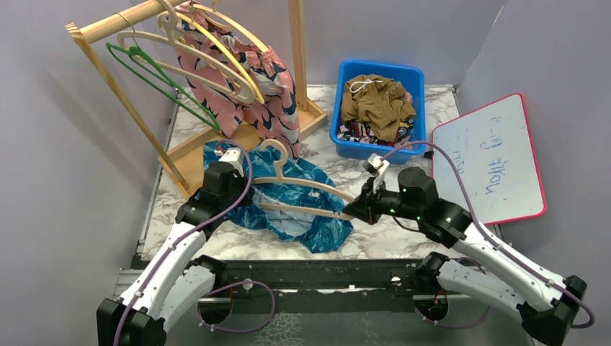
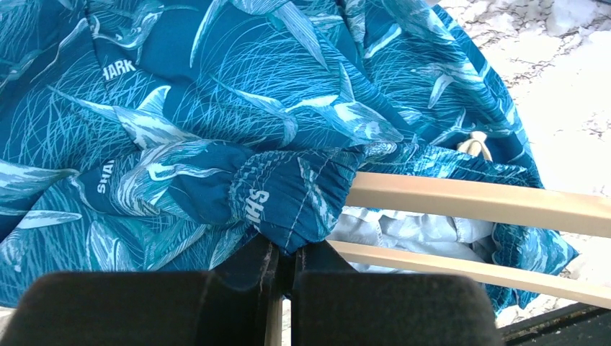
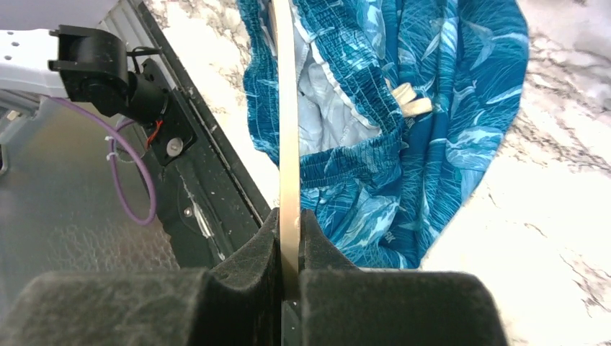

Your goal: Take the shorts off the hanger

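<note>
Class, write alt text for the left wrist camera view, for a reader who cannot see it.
The left end effector is shut on a bunched fold of the teal shark-print shorts. The shorts wrap a pale wooden hanger held up over a marble table.

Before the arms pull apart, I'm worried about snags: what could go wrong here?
1. The left gripper pinches only a small waistband fold of the teal shorts; it may slip free.
2. The waistband wraps the hanger, so it could snag and twist the bar in the right gripper.
</note>
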Controlling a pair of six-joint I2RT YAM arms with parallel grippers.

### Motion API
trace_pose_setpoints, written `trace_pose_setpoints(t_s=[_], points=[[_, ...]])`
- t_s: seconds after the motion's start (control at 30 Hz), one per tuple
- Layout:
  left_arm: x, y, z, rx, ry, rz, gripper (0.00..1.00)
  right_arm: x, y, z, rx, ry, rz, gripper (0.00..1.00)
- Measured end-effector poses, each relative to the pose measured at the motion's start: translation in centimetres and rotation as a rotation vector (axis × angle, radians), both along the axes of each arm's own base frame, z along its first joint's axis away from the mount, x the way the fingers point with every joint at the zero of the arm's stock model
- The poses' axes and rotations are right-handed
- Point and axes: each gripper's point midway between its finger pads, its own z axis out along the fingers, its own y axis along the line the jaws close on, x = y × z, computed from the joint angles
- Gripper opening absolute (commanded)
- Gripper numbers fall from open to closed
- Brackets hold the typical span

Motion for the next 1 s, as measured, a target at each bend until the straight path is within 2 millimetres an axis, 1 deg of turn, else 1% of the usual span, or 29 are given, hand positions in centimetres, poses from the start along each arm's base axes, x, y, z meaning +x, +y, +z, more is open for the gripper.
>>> trace_pose_setpoints(t_s=[0.2, 0.33, 0.47, 0.7, 0.9, 1.0], points=[[0.0, 0.8, -0.5, 0.024, 0.02, 0.045, 0.0, -1.7, -2.3, 2.5, 0.014, -0.057, -0.008, 0.01], [0.0, 1.1, -0.8, 0.033, 0.032, 0.062, 0.0, -2.4, -3.2, 3.3, 0.011, -0.059, -0.018, 0.01], [0.1, 1.4, -0.6, 0.034, 0.032, 0.083, 0.0, -2.2, -4.1, 4.3, -0.005, -0.061, -0.068, 0.01], [0.3, 1.9, -0.4, 0.04, 0.03, 0.117, 0.0, -1.0, -6.2, 6.3, -0.023, -0.099, -0.202, 0.01], [0.1, 2.2, -0.6, 0.049, 0.042, 0.127, 0.0, -0.9, -7.9, 7.7, -0.009, -0.144, -0.275, 0.01], [0.0, 2.2, -0.8, 0.052, 0.05, 0.126, 0.0, -1.0, -8.8, 9.1, 0.028, -0.183, -0.308, 0.01]])
